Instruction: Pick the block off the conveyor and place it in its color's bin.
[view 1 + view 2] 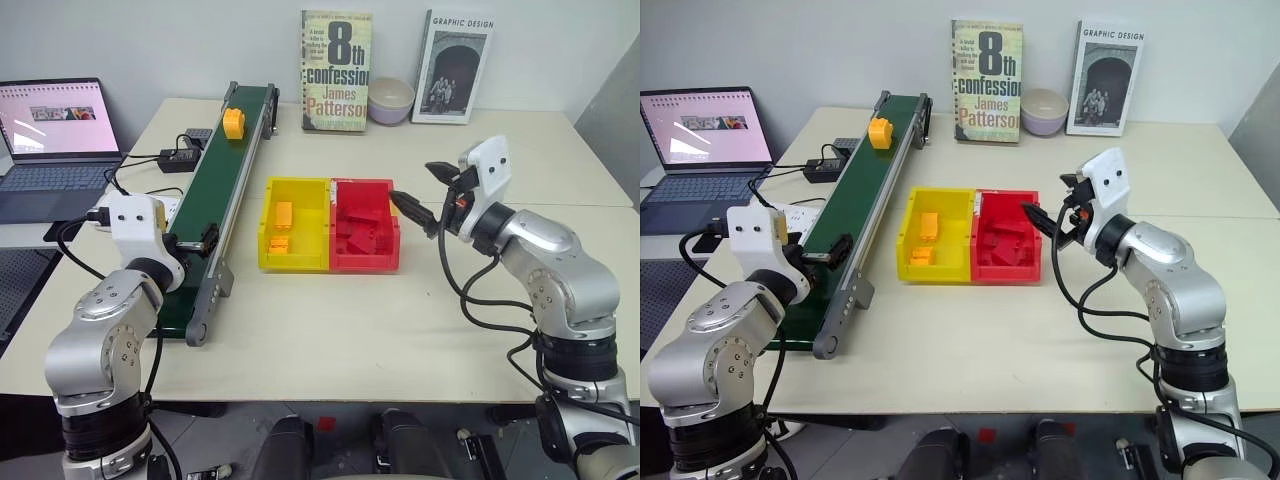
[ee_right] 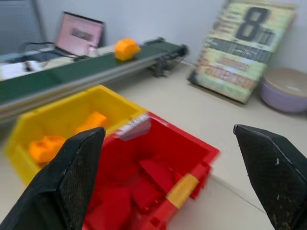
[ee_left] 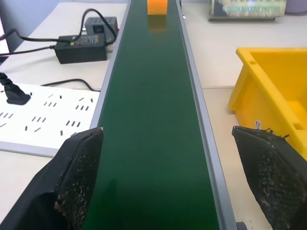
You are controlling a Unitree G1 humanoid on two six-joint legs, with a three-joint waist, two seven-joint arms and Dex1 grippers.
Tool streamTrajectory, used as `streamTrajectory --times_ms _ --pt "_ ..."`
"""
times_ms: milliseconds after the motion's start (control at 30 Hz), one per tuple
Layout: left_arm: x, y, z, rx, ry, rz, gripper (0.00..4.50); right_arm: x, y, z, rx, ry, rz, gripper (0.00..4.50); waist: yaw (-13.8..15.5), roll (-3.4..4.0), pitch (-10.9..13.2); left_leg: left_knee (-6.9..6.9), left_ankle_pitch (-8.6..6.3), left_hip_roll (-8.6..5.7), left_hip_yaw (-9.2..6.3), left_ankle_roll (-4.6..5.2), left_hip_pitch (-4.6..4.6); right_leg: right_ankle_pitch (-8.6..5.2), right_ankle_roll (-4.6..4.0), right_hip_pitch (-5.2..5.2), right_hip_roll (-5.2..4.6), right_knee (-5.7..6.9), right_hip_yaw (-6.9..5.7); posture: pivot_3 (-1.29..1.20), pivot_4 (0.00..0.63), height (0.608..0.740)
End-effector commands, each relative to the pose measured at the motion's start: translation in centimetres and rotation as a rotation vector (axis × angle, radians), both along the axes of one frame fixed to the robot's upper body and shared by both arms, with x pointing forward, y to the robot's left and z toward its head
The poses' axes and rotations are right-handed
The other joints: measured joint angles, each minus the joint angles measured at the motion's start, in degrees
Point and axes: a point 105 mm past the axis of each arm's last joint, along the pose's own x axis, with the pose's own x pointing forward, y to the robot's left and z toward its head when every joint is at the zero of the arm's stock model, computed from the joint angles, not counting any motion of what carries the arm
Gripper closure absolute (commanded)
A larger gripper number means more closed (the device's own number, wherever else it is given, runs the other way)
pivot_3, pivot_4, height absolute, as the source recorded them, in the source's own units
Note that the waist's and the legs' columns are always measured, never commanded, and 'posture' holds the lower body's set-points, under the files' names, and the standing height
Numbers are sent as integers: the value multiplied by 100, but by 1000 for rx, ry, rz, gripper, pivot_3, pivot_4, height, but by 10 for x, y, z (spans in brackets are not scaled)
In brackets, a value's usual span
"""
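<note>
red tray (image 1: 366, 240) beside yellow bin (image 1: 297, 238)

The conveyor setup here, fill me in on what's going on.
A yellow-orange block sits at the far end of the green conveyor, not yet picked. The left tool waits open over the belt's near end, empty. The right tool hangs open and empty by the red bin. The yellow bin already holds two orange bricks; the red bin holds dark red ones.

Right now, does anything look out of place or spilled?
Nothing stands out. The block sits upright on the conveyor near its far end; yellow bricks lie in the yellow bin, red ones in the red bin.
</note>
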Motion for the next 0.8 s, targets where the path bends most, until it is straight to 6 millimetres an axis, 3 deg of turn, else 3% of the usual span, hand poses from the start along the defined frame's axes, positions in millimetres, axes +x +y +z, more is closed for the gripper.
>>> streamTrajectory --times_ms 33,167,300,800 --pt "6 -1 16 0 -116 26 49 -19 24 20 22 -54 265 0 1 0 0 0 0 0 -1 0 1 0 0 1 0 0 -1 0 150 740" --pt "11 -3 18 4 -144 37 49 -33 42 35 76 -45 431 0 -4 0 0 1 0 0 5 0 3 0 0 1 0 2 0 0 150 740" --pt "17 -4 20 20 -153 27 49 -45 52 37 80 -41 510 0 13 0 0 1 0 1 -4 0 0 0 -1 2 -1 1 -2 0 150 740" --pt "40 -15 11 44 -101 -36 49 -53 54 32 42 -47 472 0 14 0 0 0 0 1 -8 0 -4 1 -1 -1 -9 1 -5 0 150 740"
